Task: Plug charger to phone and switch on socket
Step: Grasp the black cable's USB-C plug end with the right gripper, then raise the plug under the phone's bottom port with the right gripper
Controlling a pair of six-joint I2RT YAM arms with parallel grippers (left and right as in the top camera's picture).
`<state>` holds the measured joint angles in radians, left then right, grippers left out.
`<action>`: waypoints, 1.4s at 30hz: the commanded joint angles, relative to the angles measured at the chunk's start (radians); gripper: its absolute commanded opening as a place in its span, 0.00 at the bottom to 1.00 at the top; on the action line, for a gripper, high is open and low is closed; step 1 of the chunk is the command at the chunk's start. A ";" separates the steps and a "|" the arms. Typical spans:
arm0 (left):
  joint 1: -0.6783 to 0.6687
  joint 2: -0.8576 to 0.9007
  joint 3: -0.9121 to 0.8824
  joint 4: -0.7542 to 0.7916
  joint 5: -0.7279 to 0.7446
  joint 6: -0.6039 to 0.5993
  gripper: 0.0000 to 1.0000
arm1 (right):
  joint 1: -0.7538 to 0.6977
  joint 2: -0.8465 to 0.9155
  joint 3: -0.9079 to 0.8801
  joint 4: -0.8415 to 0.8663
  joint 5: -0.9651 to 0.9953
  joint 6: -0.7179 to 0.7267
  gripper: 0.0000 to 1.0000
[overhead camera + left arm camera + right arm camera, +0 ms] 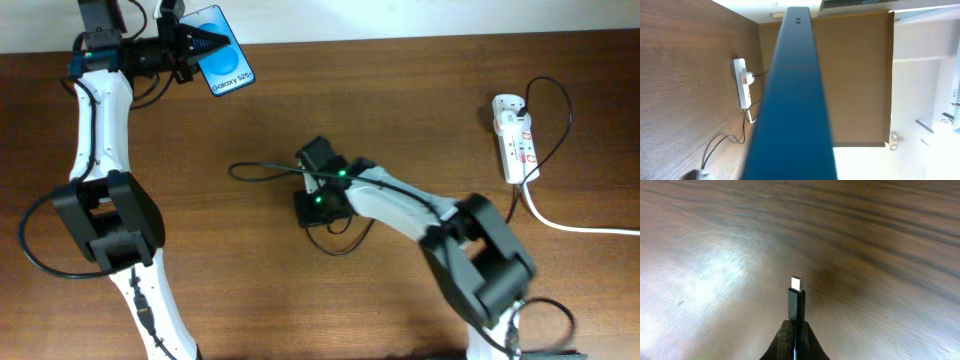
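Near end of phone (792, 100) beyond the bottom edge; socket (515, 140) switches illegibly small

Overhead camera looking straight down on brown worktop (300, 310) from well above, taking in phone (222, 62) and power strip (515, 135). Left wrist camera sitting right against phone, sighting along its dark blue edge across worktop, sharing power strip with overhead. Right wrist camera hovering low, facing down at wood, charger plug (796, 285) standing close up in foreground.
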<state>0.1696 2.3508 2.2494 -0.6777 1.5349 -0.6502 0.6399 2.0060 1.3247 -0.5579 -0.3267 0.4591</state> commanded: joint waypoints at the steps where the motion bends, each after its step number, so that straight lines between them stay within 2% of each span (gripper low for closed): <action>1: -0.008 0.007 0.009 0.002 0.038 0.020 0.00 | -0.035 -0.238 0.006 -0.008 -0.034 -0.042 0.04; 6: -0.032 0.007 0.009 0.003 0.038 0.020 0.00 | -0.123 -0.481 0.006 -0.082 -0.141 -0.044 0.04; 10: -0.058 0.007 0.009 0.003 0.038 0.020 0.00 | -0.187 -0.575 0.005 -0.178 -0.179 -0.045 0.04; 16: -0.075 0.007 0.009 0.002 0.038 0.039 0.00 | -0.269 -0.688 -0.050 -0.235 -0.257 -0.093 0.04; 17: -0.084 0.007 0.009 0.003 0.038 0.047 0.00 | -0.290 -0.718 -0.088 -0.219 -0.281 -0.092 0.04; 19: -0.118 0.007 0.009 0.003 0.038 0.069 0.00 | -0.326 -0.779 -0.227 -0.048 -0.404 -0.056 0.04; 21: -0.148 0.007 0.009 0.003 0.038 0.069 0.00 | -0.325 -0.776 -0.285 0.058 -0.452 -0.003 0.04; 25: -0.255 0.007 0.009 0.003 0.038 0.069 0.00 | -0.306 -0.737 -0.311 0.180 -0.455 0.070 0.04; 33: -0.401 0.007 0.009 0.005 0.003 0.069 0.00 | -0.306 -0.710 -0.311 0.280 -0.399 0.153 0.04; 42: -0.412 0.007 0.009 0.006 0.014 0.069 0.00 | -0.308 -0.701 -0.311 0.333 -0.287 0.234 0.04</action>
<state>-0.2459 2.3508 2.2494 -0.6765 1.5177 -0.6010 0.3279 1.2972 1.0168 -0.2451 -0.6434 0.6788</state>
